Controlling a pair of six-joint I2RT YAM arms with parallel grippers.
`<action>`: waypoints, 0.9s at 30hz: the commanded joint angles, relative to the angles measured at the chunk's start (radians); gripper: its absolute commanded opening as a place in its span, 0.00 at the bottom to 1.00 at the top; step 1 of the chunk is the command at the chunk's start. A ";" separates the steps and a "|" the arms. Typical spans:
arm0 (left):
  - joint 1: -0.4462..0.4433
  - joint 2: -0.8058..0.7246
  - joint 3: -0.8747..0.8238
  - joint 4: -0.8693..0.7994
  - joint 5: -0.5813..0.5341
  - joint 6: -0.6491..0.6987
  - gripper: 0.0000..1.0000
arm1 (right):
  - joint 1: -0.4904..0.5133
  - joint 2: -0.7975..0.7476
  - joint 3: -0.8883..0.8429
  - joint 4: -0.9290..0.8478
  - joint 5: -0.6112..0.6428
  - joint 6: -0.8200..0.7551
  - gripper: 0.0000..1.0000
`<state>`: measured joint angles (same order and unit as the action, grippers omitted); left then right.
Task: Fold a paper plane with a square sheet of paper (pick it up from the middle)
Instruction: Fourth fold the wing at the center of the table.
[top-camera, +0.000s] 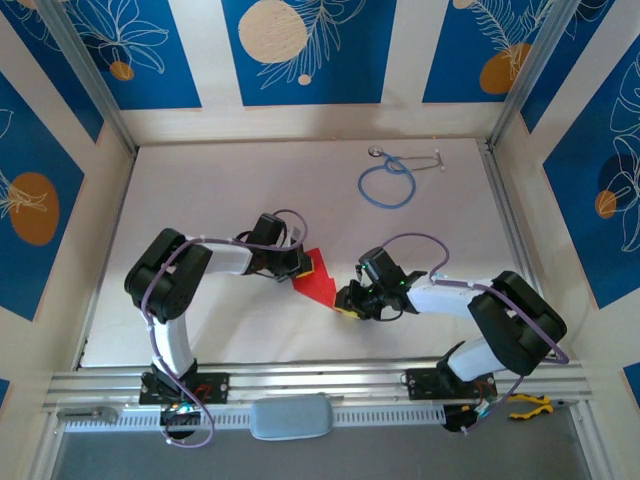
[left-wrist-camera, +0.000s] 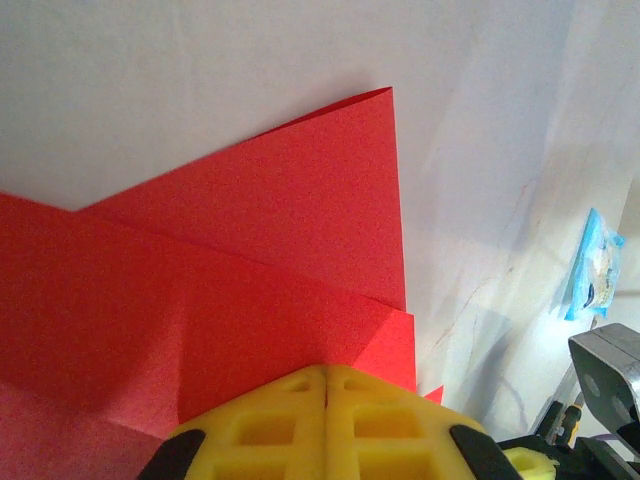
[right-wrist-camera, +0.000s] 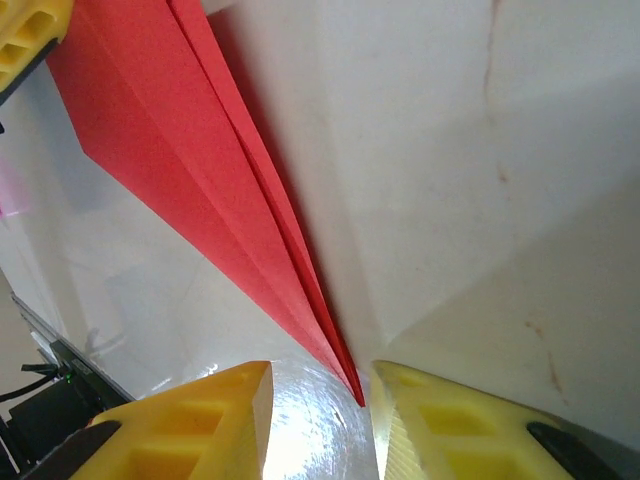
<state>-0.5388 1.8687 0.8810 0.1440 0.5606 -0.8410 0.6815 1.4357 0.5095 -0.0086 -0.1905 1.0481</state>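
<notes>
- Paper plane (top-camera: 315, 283): red, folded into a slim dart, on the white table (top-camera: 200, 200) near its front middle, between the two grippers.
- Top view: wide end toward the left gripper (top-camera: 300, 266), pointed end toward the right gripper (top-camera: 347, 298).
- Left gripper (left-wrist-camera: 327, 380): yellow fingers clenched, seam between them closed, with the layered red paper (left-wrist-camera: 250, 270) running in under the tips. Reads as a pinch on the wide end.
- Right wrist view: one yellow left-gripper finger (right-wrist-camera: 25, 35) sits on the top corner of the plane (right-wrist-camera: 180, 150). Stacked fold edges run down to a sharp tip, and a shadow falls on the table beside the paper.
- Right gripper (right-wrist-camera: 320, 370): fingers released, clear gap between them. The plane's tip points into that gap. No contact with either pad that I can see.
- Blue stethoscope (top-camera: 387, 185): looped at the far side of the table, well apart from the plane and both grippers.
</notes>
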 joint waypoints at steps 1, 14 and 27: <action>0.007 0.013 -0.012 -0.026 -0.029 -0.012 0.02 | 0.007 0.001 -0.006 -0.021 0.017 0.027 0.31; 0.011 0.018 -0.016 -0.004 -0.027 -0.041 0.02 | -0.001 0.018 -0.024 0.098 -0.033 0.059 0.30; 0.020 0.020 -0.026 0.022 -0.009 -0.062 0.01 | -0.030 0.032 -0.031 0.166 -0.065 0.038 0.30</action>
<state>-0.5312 1.8687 0.8745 0.1646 0.5568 -0.8906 0.6594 1.4483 0.4763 0.1341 -0.2264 1.1011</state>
